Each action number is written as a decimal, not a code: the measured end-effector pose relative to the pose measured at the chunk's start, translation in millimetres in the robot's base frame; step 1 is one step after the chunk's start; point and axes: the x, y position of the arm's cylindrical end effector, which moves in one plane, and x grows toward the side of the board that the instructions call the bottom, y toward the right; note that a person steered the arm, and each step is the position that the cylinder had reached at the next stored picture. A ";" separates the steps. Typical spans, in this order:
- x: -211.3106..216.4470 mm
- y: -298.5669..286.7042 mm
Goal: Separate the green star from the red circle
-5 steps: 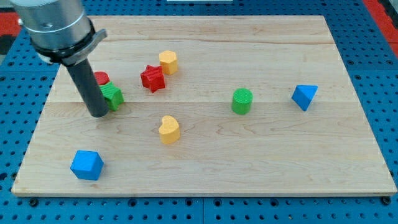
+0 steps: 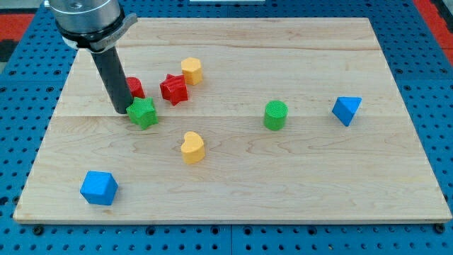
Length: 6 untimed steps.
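The green star (image 2: 144, 112) lies on the wooden board (image 2: 233, 184) at the view's left. The red circle (image 2: 134, 88) sits just above and left of it, half hidden behind my rod, with no gap between the two. My tip (image 2: 120, 110) rests on the board right at the green star's left side and below the red circle.
A red star (image 2: 173, 89) and a yellow block (image 2: 192, 71) lie right of the red circle. A yellow heart (image 2: 192, 147) sits below them. A green cylinder (image 2: 276, 115) and a blue triangle (image 2: 346, 110) lie at the right. A blue cube (image 2: 98, 188) sits at the bottom left.
My tip has moved level toward the view's top and slightly right. The green star has shifted right and down, and the red circle has shifted right.
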 end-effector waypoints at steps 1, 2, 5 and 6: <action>4.9 0.0; 9.8 0.0; 16.7 47.3; 16.6 95.8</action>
